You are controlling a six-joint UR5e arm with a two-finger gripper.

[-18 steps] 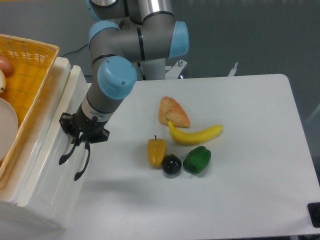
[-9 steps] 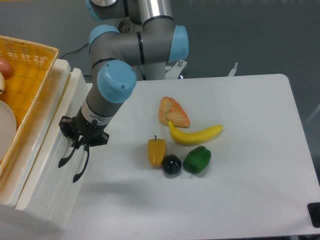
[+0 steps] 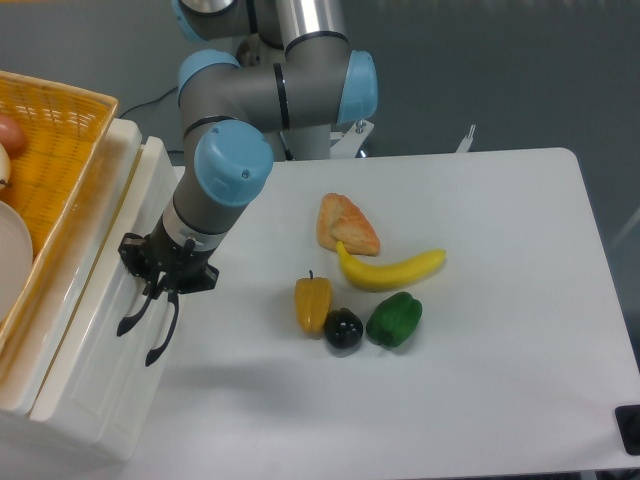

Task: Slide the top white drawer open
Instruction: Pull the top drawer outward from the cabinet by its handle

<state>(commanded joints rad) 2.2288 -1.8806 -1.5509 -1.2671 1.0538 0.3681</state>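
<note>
Gaping gripper [image 3: 141, 338] seemingly touching the top white drawer [image 3: 100, 330].

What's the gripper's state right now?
Gripper: open, fingers spread apart, holding nothing, at the front of the top white drawer.

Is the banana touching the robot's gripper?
No, the banana lies out on the table among the other food, well away from the gripper at the white drawer.

Robotics laboratory: an industrial arm [image 3: 250, 120] is mounted at 12 o'clock of a plain white table [image 3: 500, 330] bearing toy produce, against bare grey flooring.
</note>
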